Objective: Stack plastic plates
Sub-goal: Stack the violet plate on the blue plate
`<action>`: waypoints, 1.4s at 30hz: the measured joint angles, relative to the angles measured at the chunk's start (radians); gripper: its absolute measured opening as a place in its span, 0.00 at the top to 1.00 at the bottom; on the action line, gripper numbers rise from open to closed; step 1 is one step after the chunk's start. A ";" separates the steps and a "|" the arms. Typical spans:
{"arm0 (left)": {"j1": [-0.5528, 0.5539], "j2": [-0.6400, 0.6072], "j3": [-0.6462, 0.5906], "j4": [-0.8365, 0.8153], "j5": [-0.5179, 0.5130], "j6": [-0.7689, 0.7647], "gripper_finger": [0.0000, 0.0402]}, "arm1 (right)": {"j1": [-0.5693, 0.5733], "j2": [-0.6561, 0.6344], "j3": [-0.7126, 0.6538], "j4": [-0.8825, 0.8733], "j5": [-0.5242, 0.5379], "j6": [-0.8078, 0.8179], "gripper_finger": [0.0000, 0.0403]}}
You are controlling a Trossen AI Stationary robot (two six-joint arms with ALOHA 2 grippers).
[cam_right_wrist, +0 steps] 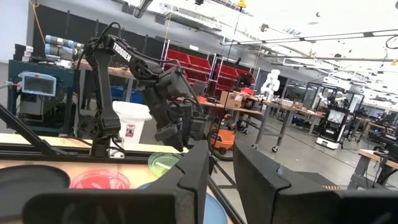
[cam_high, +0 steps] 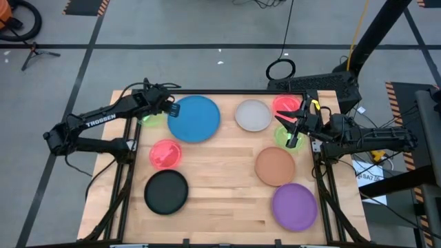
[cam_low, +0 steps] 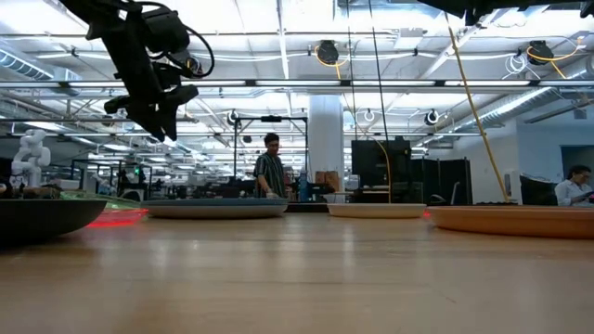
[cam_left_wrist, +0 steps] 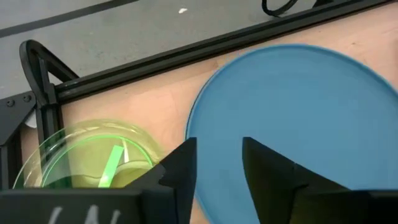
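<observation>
Several plastic plates lie flat on the wooden table. They include a large blue one [cam_high: 194, 118], a grey one [cam_high: 253, 115], a black one [cam_high: 166, 191], a purple one [cam_high: 295, 206] and a tan one [cam_high: 275, 166]. A small pink one [cam_high: 166, 153] and a small green one [cam_high: 150, 118] lie at the left, and another pink one [cam_high: 286, 105] and green one [cam_high: 289, 136] at the right. My left gripper [cam_left_wrist: 217, 171] hangs open above the blue plate's left rim [cam_left_wrist: 205, 124], well clear of the table in the low view [cam_low: 162, 121]. My right gripper [cam_right_wrist: 221, 171] is open and raised over the right green plate, pointing about level.
A black metal frame [cam_high: 227, 91] runs along the table's far edge and both sides. Bare wood [cam_high: 227, 200] shows between the black and purple plates near the front edge. People stand in the room beyond the table [cam_low: 270, 165].
</observation>
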 joint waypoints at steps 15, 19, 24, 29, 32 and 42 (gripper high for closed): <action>-0.218 0.000 0.000 0.167 -0.001 0.193 0.64 | 0.000 0.046 0.000 -0.013 0.000 0.036 0.83; -0.296 0.000 0.000 0.252 -0.001 0.266 0.64 | 0.000 0.113 0.000 0.085 -0.035 0.047 0.83; -0.385 0.000 0.000 0.269 -0.002 0.355 0.64 | 0.000 0.225 0.000 0.224 -0.086 0.116 0.83; -0.446 0.000 0.000 0.290 -0.003 0.451 0.64 | 0.000 0.336 0.030 0.260 -0.080 0.164 0.83; -0.460 0.000 0.000 0.324 -0.005 0.482 0.64 | 0.000 0.419 0.076 0.260 -0.080 0.179 0.83; -0.467 0.000 0.000 0.359 -0.050 0.629 0.64 | -0.016 0.687 0.233 0.120 -0.075 0.330 0.83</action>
